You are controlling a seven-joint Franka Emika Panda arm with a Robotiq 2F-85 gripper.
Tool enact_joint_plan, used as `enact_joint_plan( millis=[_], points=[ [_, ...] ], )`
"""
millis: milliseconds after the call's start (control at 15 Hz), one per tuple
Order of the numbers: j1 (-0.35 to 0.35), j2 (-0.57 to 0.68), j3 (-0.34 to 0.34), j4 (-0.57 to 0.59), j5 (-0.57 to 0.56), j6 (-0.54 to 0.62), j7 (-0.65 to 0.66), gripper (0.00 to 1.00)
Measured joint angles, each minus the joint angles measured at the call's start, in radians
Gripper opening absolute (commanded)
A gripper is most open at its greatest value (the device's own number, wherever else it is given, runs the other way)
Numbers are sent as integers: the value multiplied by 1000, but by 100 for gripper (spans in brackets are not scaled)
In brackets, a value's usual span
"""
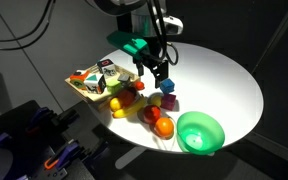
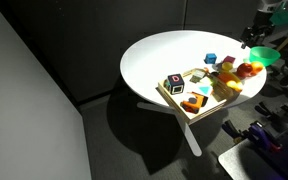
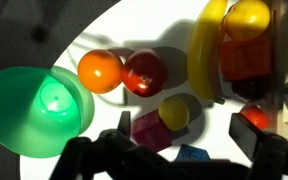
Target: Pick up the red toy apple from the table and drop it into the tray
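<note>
The red toy apple (image 3: 144,72) lies on the white table between an orange fruit (image 3: 99,70) and a yellow banana (image 3: 206,50); it also shows in an exterior view (image 1: 150,114). The tan tray (image 1: 79,87) holds several toys at the table's edge and shows in the other exterior view too (image 2: 181,104). My gripper (image 3: 182,135) is open and empty. It hangs above the table over a small yellow fruit (image 3: 176,112) and coloured blocks, a little short of the apple. It shows in both exterior views (image 1: 156,75) (image 2: 254,38).
A round green bowl (image 3: 39,105) (image 1: 200,131) stands next to the orange fruit. A magenta block (image 3: 149,130) and a blue block (image 3: 189,155) lie under the gripper. More toys crowd the banana's far side near the tray.
</note>
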Motion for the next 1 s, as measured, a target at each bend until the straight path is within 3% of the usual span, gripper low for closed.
enact_joint_plan(
  millis=[1000],
  points=[
    [-2, 62, -7, 4, -30, 2, 42, 100]
  ],
)
